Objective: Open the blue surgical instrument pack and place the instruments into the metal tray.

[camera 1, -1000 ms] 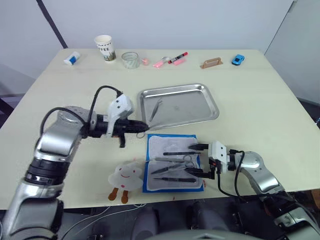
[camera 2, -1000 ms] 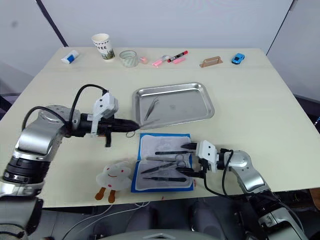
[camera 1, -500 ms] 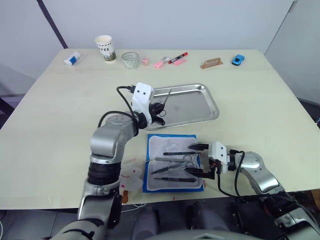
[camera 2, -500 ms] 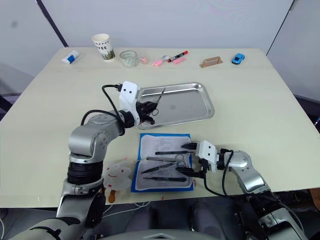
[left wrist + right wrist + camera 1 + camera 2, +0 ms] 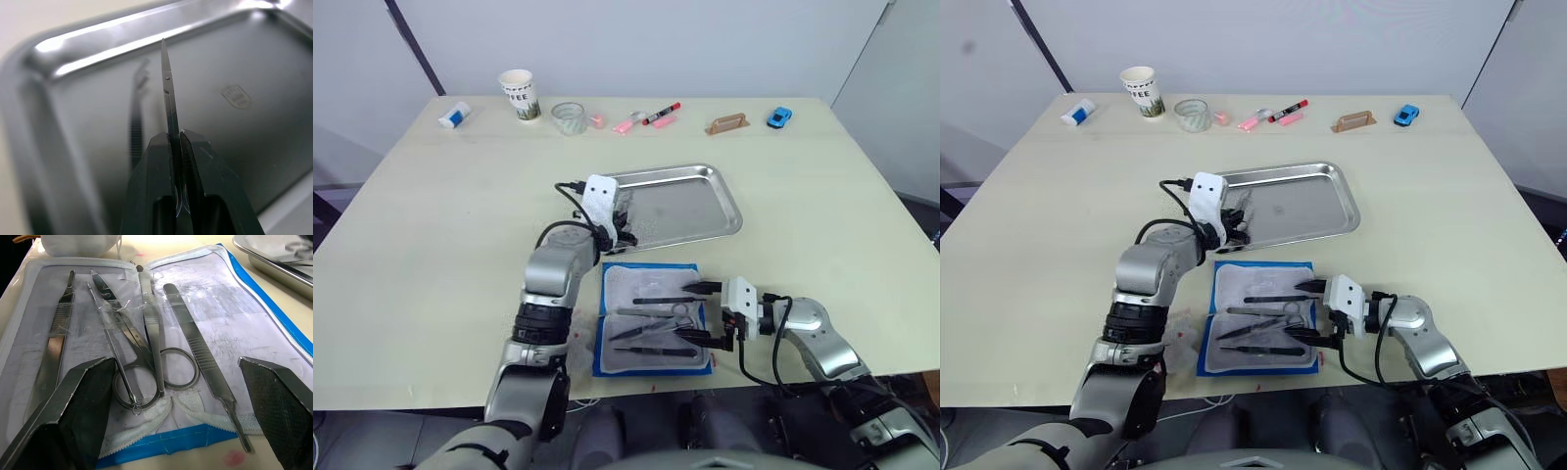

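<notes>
Scissors (image 5: 168,112) pinched in the left pincer (image 5: 177,147) over the metal tray (image 5: 724,211) may clatter onto forceps (image 5: 136,122) there, while the right pincer (image 5: 700,313) gapes wide over the blue surgical instrument pack (image 5: 651,367).

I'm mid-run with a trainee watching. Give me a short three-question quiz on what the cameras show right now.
1. True or false: the left gripper has its jaws shut on a slim pair of scissors above the shiny rectangular metal tray.
2. Multiple choice: the right gripper is (A) shut on forceps, (B) open at the unfolded blue fabric instrument pack, (C) over the tray.
3. Fill in: an instrument already lies in the ____.

Key: 1 true; 2 B; 3 tray.
</notes>
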